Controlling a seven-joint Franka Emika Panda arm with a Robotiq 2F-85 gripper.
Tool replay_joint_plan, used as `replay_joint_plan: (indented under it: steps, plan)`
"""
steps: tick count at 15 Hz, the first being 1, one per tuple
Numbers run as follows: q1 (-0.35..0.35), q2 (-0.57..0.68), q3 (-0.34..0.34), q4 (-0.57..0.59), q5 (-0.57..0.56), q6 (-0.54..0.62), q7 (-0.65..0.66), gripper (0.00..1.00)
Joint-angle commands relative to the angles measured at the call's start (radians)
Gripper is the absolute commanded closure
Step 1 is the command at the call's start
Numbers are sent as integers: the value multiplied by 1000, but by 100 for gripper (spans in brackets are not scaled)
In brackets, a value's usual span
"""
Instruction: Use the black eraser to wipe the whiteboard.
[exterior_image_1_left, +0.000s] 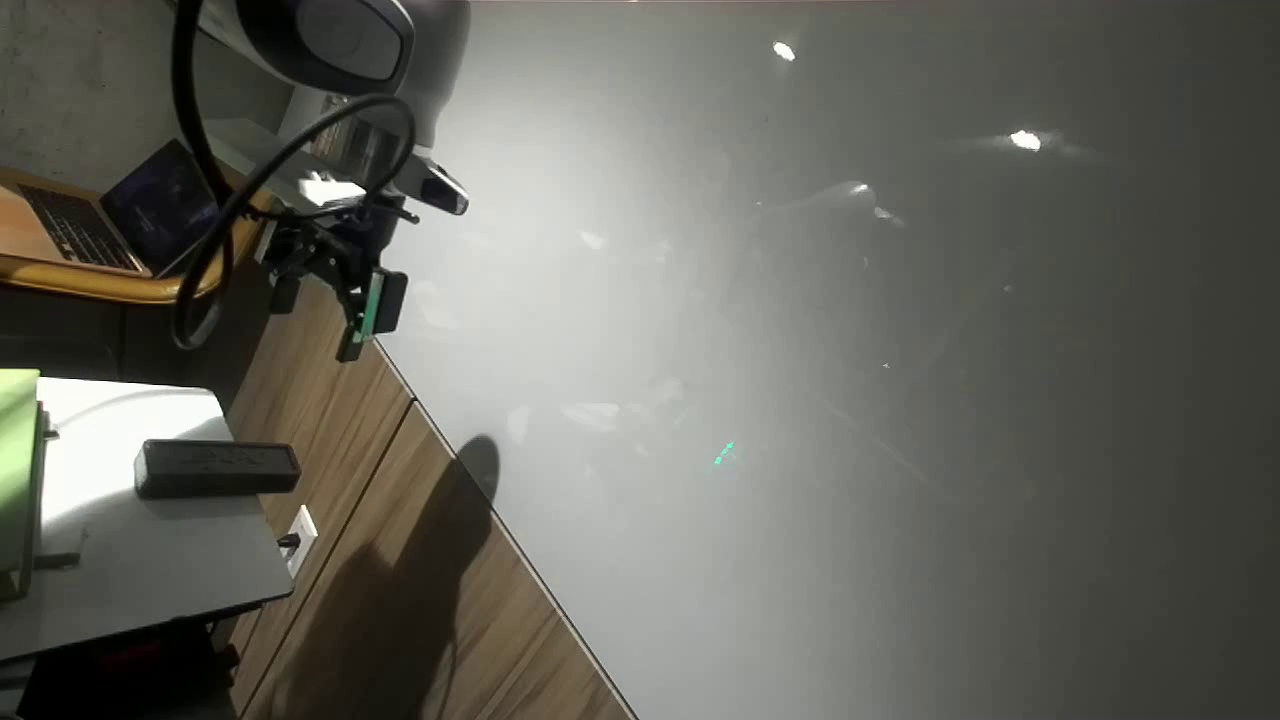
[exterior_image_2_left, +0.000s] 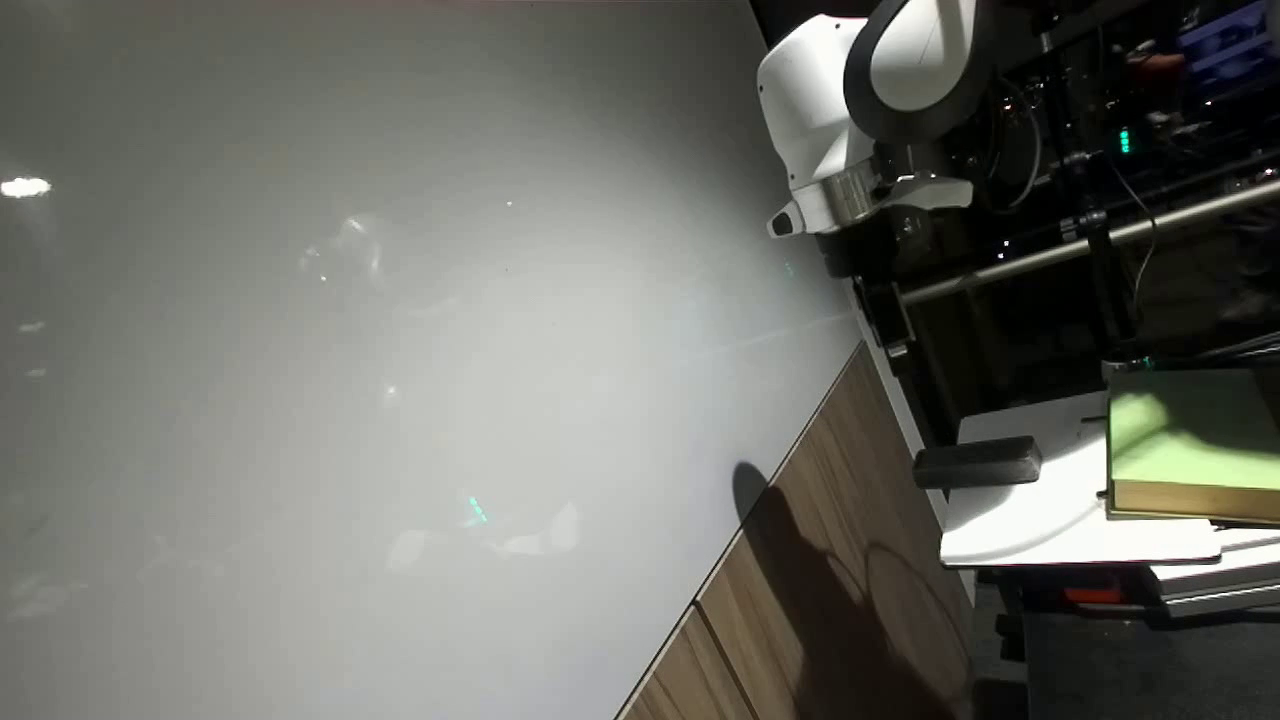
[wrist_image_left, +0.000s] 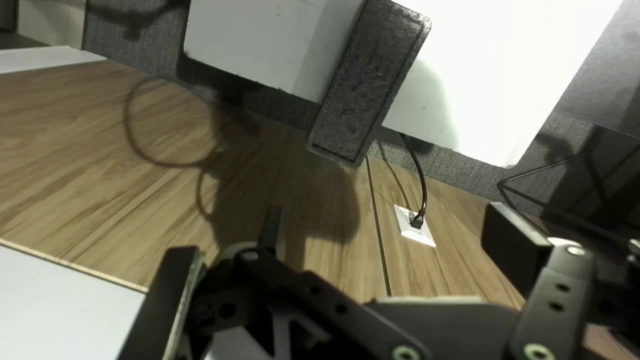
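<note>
Eraser (exterior_image_1_left: 217, 470) overhangs wht tabletop (exterior_image_1_left: 165, 555), gripper (exterior_image_1_left: 317, 320) apart from it w/ jaws spread

We can read no text here. On the black eraser (wrist_image_left: 369, 82), ahead of the fingers (wrist_image_left: 512, 250) and apart from them, we see faint marks (wrist_image_left: 352, 114), but these are illegible. The screen (exterior_image_1_left: 163, 205) of the laptop (exterior_image_1_left: 105, 240), left of the fingers in an exterior view, is too unclear for our reading.
</note>
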Motion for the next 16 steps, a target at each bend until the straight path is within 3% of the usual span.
replay_joint_plan:
  steps: [1, 8, 9, 16]
  plan:
    - [15, -153, -38, -9, 29, -94, -93, 0]
    - [0, -347, -71, -4, 13, -237, -121, 0]
    - [3, -272, -53, 1, 1, -182, -94, 0]
    - [2, -275, -53, -3, 1, -190, -93, 0]
